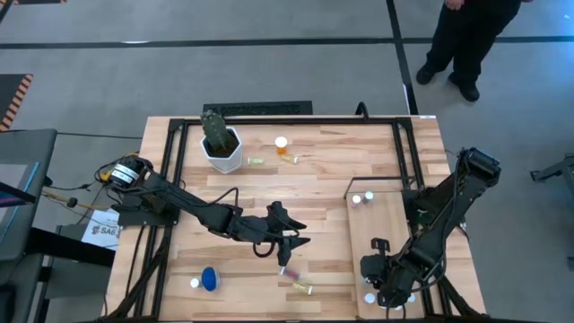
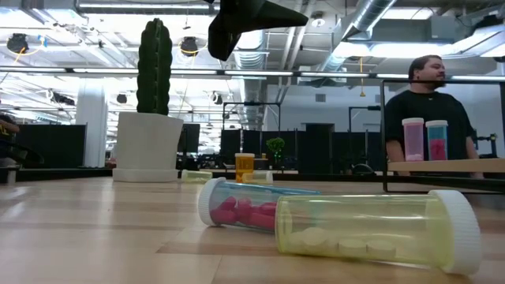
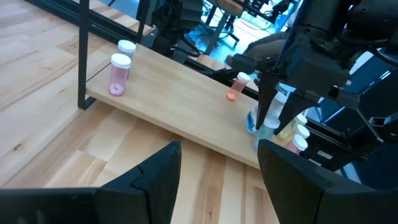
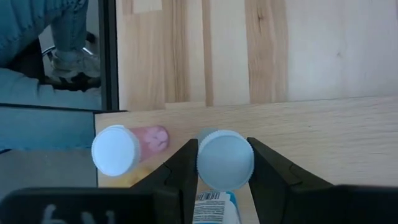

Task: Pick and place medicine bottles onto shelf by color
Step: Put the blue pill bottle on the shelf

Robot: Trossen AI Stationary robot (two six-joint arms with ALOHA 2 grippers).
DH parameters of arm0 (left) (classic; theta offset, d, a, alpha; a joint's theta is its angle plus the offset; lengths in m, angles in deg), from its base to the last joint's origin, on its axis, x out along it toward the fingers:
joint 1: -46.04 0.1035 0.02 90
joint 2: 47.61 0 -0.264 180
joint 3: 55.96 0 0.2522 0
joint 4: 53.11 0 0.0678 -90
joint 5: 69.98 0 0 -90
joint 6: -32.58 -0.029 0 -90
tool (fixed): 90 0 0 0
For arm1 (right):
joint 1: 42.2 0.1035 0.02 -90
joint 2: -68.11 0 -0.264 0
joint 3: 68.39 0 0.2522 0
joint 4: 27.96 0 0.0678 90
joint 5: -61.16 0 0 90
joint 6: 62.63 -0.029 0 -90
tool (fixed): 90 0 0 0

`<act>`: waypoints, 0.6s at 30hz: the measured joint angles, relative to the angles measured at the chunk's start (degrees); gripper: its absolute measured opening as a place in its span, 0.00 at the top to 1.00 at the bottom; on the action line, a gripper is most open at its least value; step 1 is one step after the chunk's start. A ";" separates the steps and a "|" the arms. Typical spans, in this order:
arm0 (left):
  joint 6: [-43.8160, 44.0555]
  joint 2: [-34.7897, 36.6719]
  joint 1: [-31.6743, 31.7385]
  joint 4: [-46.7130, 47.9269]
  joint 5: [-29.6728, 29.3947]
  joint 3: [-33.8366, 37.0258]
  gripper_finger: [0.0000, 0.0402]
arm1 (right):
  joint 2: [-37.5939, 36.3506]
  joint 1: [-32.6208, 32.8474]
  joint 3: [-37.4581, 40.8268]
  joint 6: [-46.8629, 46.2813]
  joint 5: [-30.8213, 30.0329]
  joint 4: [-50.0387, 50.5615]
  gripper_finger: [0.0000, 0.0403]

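A: Nearest us, yellow bottle (image 2: pixel 379 233) lies off the shelf (image 1: pixel 387 224); left gripper (image 1: pixel 289 235) hangs wide, empty.
B: Right gripper (image 4: pixel 224 163) clamps blue bottle (image 4: pixel 224 160) upright on shelf; we release next.

The tabletop (image 1: pixel 305 179) is seen as planked wood with a matt, striped grain, while the shelf (image 3: pixel 180 118) is made of smooth pale plywood. The yellow-green bottle (image 2: pixel 371 229) and pink-pill bottle (image 2: pixel 252 207) appear as glossy translucent plastic with ribbed white caps. The cactus pot (image 2: pixel 147 146) looks matt white, and the right gripper (image 4: pixel 222 180) fingers matt black plastic
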State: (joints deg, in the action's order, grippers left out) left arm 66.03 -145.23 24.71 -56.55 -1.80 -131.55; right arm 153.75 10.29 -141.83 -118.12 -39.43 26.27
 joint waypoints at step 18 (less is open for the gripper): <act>-1.44 0.02 0.00 0.25 0.00 -0.02 0.50 | -0.02 0.46 0.00 5.88 -3.04 1.53 0.66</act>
State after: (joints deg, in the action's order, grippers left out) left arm 64.59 -145.21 24.71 -56.30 -1.80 -131.57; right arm 153.73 10.75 -141.83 -112.24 -42.47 27.80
